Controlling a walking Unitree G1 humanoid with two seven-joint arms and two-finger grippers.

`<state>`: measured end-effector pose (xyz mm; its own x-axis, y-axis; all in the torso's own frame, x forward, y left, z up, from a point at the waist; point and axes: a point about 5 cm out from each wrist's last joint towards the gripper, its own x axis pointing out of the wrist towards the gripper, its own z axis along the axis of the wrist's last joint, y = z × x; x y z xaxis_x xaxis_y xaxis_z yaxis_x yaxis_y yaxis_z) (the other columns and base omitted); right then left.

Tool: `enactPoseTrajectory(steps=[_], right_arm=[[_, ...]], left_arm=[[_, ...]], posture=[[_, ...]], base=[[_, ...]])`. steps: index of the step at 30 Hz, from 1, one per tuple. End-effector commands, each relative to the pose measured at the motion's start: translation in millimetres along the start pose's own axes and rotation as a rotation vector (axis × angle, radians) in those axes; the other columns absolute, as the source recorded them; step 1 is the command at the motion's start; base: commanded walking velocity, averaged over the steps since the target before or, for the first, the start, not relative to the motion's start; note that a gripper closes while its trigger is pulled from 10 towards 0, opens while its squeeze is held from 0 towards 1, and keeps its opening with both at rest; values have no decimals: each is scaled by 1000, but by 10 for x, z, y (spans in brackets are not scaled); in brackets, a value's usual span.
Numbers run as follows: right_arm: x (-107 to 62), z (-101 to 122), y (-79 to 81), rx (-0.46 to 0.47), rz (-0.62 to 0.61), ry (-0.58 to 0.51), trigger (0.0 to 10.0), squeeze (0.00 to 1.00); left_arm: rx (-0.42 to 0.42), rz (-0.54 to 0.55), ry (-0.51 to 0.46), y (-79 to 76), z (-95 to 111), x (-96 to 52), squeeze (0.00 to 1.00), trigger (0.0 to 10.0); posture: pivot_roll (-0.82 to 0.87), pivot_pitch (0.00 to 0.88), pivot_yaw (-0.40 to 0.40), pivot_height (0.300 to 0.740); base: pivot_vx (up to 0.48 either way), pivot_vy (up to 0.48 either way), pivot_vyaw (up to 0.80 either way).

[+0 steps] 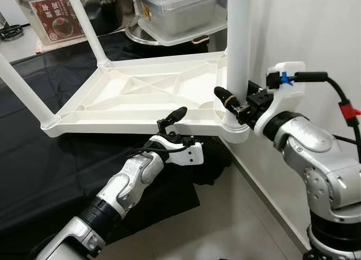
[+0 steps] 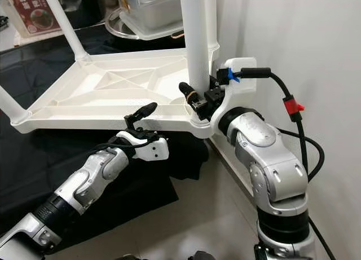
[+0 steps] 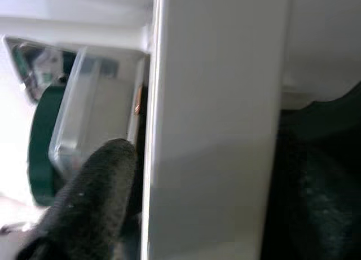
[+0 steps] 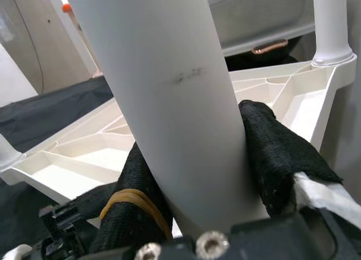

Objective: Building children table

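We note the white plastic children table (image 1: pixel 146 96) lying upside down on the black-draped counter (image 1: pixel 34 158), ribbed underside up, four legs visible. Right pincer (image 4: pixel 194 175) is clenched around the near-corner leg (image 1: pixel 238 51). Left pincer (image 1: pixel 172 120) sits at the table's front edge; it is open.

A black cloth (image 1: pixel 51 158) covers the surface on the left and hangs over its near edge toward a pale floor (image 1: pixel 237 226). At the far side a clear plastic box (image 1: pixel 180 12) sits on a round metal tray (image 1: pixel 138 34), with a red printed package (image 1: pixel 56 17) further left. A plain white wall (image 1: pixel 316 34) runs along the right.
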<state>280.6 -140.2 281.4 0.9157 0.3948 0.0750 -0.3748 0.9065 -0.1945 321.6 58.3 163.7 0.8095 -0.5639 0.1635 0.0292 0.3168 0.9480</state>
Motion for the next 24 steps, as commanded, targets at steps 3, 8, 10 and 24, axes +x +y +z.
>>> enactPoseTrajectory(steps=[3,8,10,24], right_arm=[[-51,252,98,-16,50,-134,0,0],[-46,260,115,-10,57,-136,0,0],[-46,262,119,-8,59,-136,0,0],[-70,289,225,-1,145,-178,10000,1000]], left_arm=[[17,31,38,8,-62,11,0,0],[22,43,38,9,-62,22,0,0],[24,50,39,6,-72,24,0,0],[9,122,72,127,-129,42,0,0]], posture=[[-144,88,36,740],[-143,88,34,740],[-142,88,34,740],[-141,90,29,740]], base=[[0,0,0],[0,0,0],[0,0,0],[0,0,0]])
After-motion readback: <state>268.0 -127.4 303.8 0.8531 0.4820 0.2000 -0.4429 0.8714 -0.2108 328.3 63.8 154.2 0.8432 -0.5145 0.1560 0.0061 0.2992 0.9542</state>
